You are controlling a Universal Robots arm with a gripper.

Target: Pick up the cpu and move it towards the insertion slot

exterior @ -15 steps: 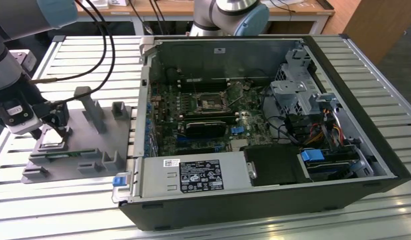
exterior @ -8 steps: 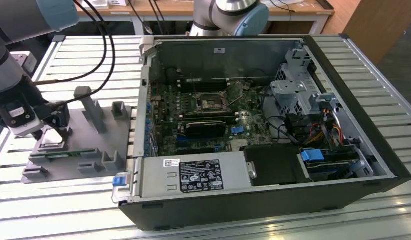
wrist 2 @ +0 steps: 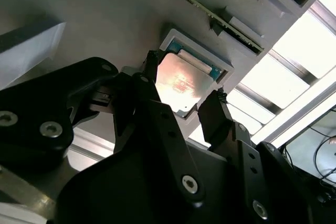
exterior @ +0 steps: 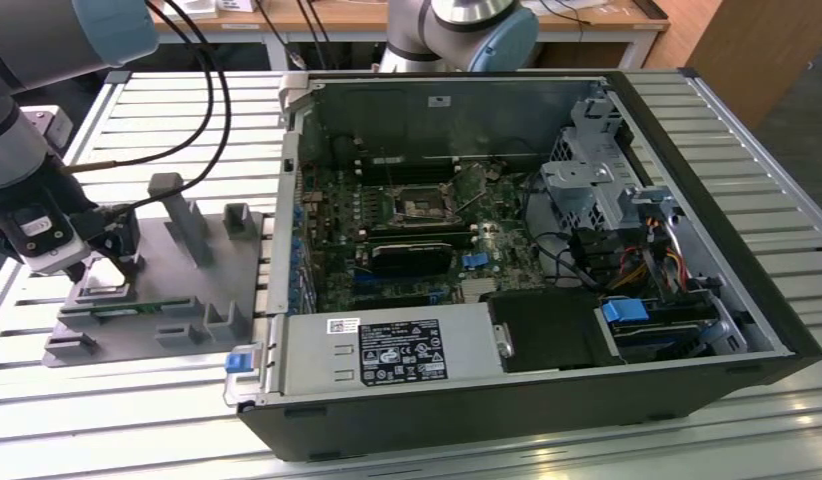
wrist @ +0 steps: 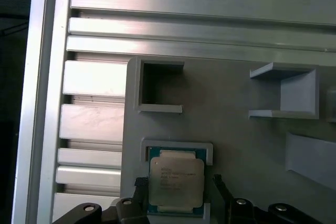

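Observation:
The cpu is a flat silver square lying in a shallow pale-rimmed nest on the grey fixture plate. In the second wrist view the cpu glints under the light. My gripper is lowered over it, one black finger on each side of the chip with thin gaps, so it stands open around it. In the exterior view the gripper hangs over the plate's end at the exterior view's left. The insertion slot is a dark square socket with a silvery frame on the green board inside the open computer case.
Upright grey fixture blocks stand on the plate close to my gripper, and a green strip lies in a slot near its front. The silvery-grey computer case wall rises between plate and board. A long black card sits below the socket.

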